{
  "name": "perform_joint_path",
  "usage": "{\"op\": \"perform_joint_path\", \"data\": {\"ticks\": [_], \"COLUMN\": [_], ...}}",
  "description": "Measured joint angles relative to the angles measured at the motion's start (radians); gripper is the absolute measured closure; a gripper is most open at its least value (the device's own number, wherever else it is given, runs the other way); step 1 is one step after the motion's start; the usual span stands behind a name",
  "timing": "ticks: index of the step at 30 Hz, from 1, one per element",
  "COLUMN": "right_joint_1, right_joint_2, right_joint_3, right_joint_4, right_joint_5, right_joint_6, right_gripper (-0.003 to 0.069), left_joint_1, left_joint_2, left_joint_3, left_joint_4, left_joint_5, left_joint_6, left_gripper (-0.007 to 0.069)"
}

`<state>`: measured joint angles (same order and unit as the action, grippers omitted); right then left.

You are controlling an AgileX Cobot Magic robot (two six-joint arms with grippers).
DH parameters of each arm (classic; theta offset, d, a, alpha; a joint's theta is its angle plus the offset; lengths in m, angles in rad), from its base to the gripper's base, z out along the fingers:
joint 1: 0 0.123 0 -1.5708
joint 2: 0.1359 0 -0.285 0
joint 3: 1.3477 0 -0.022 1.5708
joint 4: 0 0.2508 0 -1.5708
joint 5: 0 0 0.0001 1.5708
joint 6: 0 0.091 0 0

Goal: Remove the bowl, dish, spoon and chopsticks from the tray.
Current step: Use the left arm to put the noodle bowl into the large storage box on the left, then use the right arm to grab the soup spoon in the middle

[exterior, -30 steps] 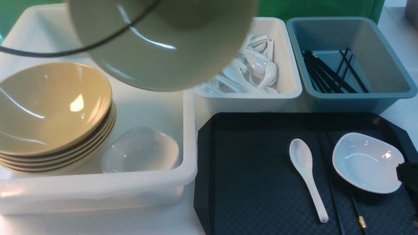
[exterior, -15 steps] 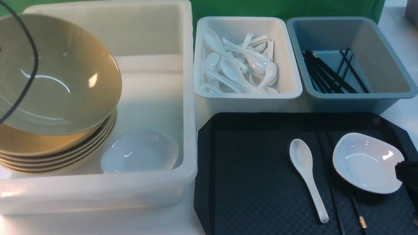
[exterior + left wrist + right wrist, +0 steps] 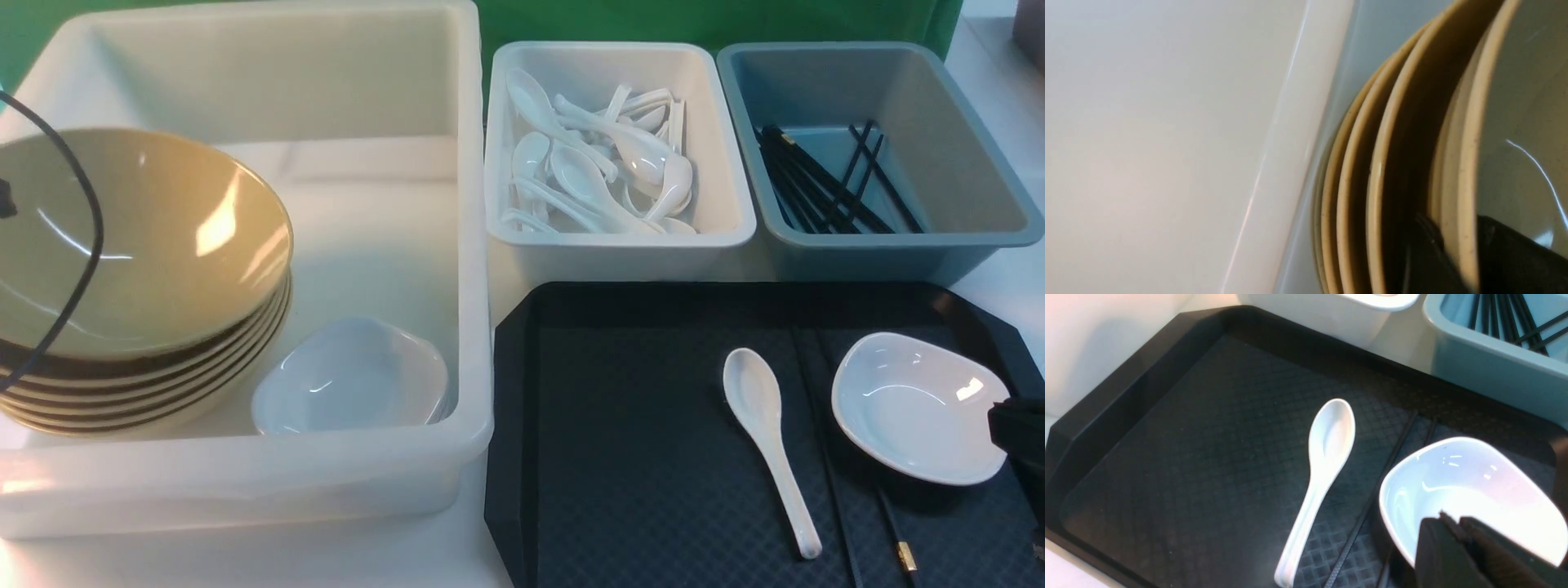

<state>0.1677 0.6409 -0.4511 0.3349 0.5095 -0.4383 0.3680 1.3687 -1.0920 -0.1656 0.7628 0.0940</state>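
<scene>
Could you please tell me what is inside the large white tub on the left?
A stack of tan bowls with the bowl on top, and a small white dish beside it. The stack hides the floor of the tub beneath it.

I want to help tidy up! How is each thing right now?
bowl: tilted atop the bowl stack in the white tub
dish: upright on the tray
spoon: lying face up on the tray
chopsticks: flat on the tray, one under the dish
left gripper: around the bowl's rim, grip unclear
right gripper: at the dish's edge, grip unclear
</scene>
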Motion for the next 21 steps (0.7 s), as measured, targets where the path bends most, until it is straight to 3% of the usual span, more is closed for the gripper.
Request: {"op": "perform_joint_path", "data": {"ticks": [4,7,11,15,21], "right_joint_1": [0.000,0.000,0.000,0.000,0.000], "right_joint_2": [0.000,0.004,0.010,0.021,0.130], "right_joint_3": [0.005,0.021,0.043,0.043,0.031], "right_joint_4": [0.001,0.002,0.002,0.002,0.014], "right_joint_5": [-0.002,-0.013,-0.038,-0.045,0.005], "right_joint_6": [0.000,0.000,0.078,0.132,0.134], "right_gripper": [0.0566,0.0564,0.0559,0.0534,0.0426], "left_joint_1": [0.000,0.000,0.000,-0.021,-0.230], "left_joint_2": [-0.072,-0.121,-0.212,-0.334,-0.531], "left_joint_3": [-0.002,-0.023,-0.086,-0.128,-0.069], "left_joint_4": [-0.001,-0.003,-0.011,-0.075,-0.222], "left_joint_5": [0.042,0.060,0.091,0.116,0.070], "left_joint_6": [0.000,0.000,-0.001,0.010,0.172], "left_gripper": [0.0304,0.0232,0.0193,0.0210,0.0388]}}
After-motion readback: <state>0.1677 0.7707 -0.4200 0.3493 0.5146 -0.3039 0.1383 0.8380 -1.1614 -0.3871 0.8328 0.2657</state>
